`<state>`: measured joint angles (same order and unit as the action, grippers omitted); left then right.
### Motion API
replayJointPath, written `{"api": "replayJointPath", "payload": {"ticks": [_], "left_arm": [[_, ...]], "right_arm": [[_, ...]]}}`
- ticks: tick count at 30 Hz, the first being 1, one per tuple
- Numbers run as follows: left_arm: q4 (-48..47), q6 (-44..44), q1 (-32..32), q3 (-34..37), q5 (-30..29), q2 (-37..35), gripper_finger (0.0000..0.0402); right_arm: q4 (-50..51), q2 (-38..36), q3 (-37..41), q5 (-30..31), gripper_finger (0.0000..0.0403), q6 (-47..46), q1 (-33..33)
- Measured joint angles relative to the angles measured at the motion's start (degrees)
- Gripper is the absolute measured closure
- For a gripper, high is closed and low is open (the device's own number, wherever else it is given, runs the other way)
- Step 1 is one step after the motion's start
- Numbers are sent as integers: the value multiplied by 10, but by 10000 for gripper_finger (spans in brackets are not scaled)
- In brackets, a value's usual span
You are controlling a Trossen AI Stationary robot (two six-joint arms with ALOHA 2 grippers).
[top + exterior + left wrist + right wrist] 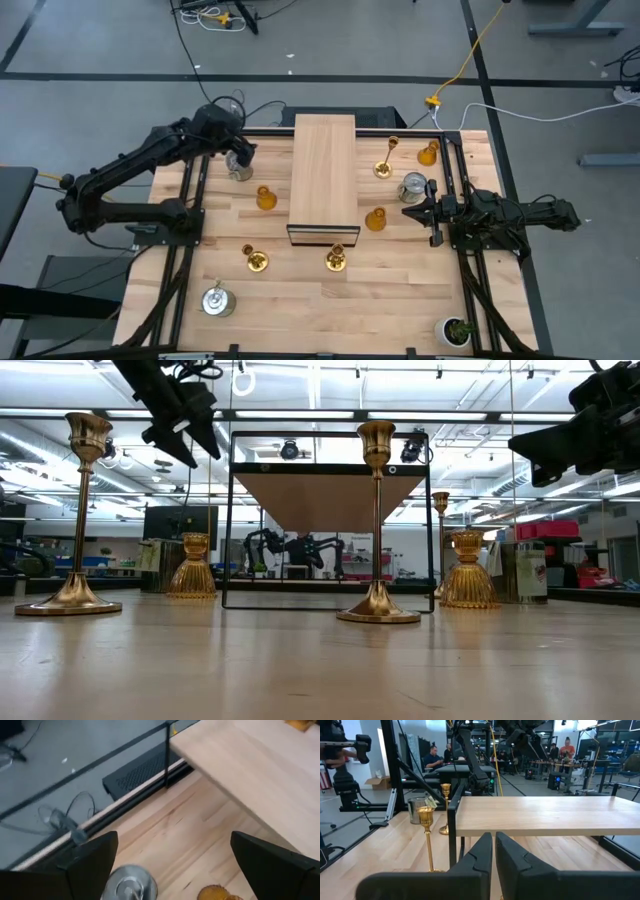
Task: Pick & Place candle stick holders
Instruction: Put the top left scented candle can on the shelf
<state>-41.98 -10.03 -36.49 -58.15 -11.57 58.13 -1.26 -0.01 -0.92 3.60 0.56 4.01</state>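
A silver can (238,166) stands at the table's (300,300) far left, beside an amber holder (265,198); the left pincer (240,152) hovers just above it, fingers (90,865) spread wide; the right pincer (412,212) hangs pinched narrow beside another silver can (414,187).

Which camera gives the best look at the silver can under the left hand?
The high view: the silver can sits below the left hand. The left wrist view crops its top; the other views don't clearly show it.
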Motion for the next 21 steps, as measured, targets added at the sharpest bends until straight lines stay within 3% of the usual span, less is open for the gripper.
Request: {"api": "replayJointPath", "payload": {"ticks": [15, 21], "left_arm": [[-56, -21, -22, 0, -4, 0, 2], [-94, -42, -47, 0, -6, 35, 2]], "right_arm": [[0, 0, 0, 0, 376, 0, 0], [0, 0, 0, 0, 376, 0, 0]]}}
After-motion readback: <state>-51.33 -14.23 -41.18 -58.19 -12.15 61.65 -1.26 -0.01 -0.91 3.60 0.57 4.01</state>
